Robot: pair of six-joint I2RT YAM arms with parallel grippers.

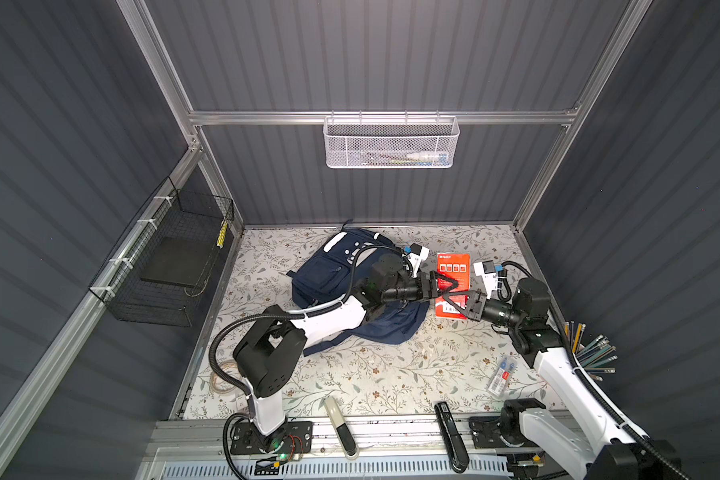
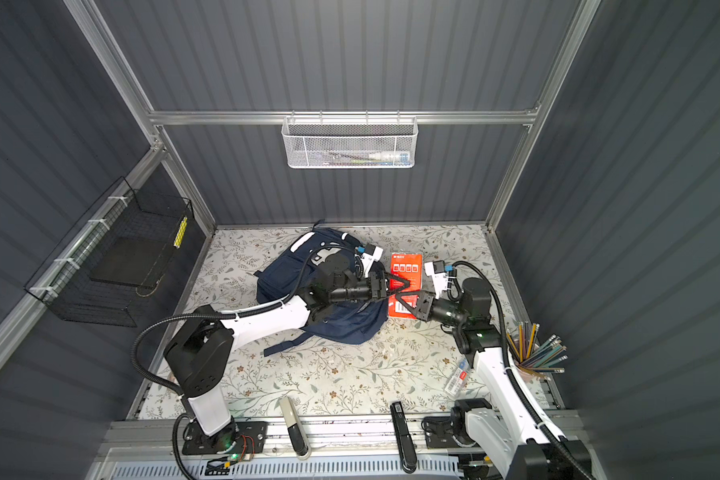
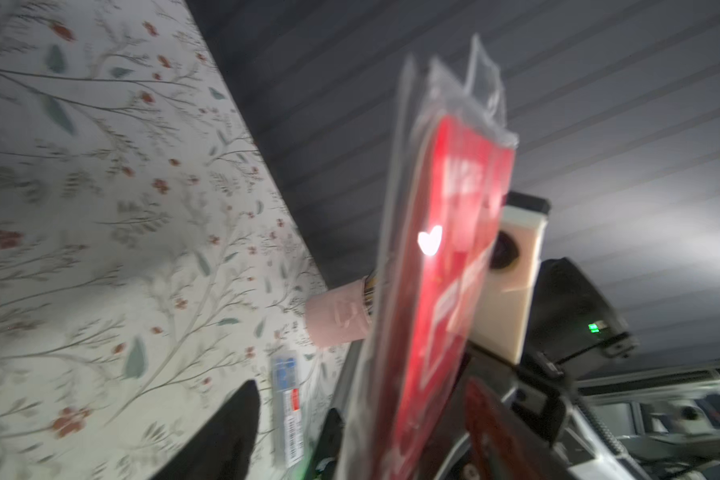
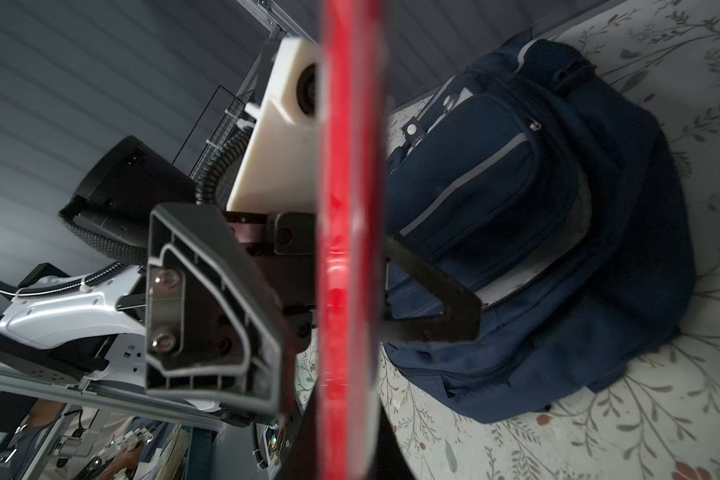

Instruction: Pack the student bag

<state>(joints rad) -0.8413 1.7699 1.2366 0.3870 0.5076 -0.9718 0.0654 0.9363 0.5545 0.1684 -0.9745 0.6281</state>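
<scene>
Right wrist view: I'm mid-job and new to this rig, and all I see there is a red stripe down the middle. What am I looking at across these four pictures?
The machine is two white-and-black robot arms mounted at the front of a flowered table. Two pictures look down on the whole booth from above and are almost identical. The other two come from a camera on each arm's wrist.

The red stripe is a red packet seen edge-on. In a top view it is held off the table, beside the navy bag. The right hand is pinched shut on it. The left hand stands open around it, not gripping.

Also on the table, both on the right, are a cup of pencils and a small clear packet.
</scene>
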